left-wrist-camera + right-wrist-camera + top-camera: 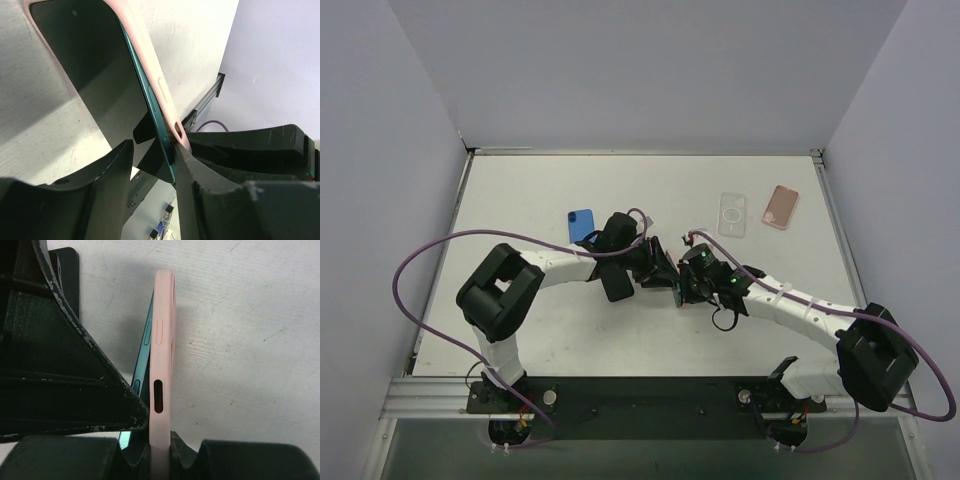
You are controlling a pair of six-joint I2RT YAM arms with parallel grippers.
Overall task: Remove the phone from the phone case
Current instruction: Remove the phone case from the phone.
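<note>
Right gripper (152,452) clamps the pink case (162,315); left gripper (155,157) straddles the half-peeled phone (90,60), grip unclear; next probably pry apart.

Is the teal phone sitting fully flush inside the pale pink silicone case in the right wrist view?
No, the teal phone tilts out of the pale pink silicone case, its edge angled away from the wall.
</note>
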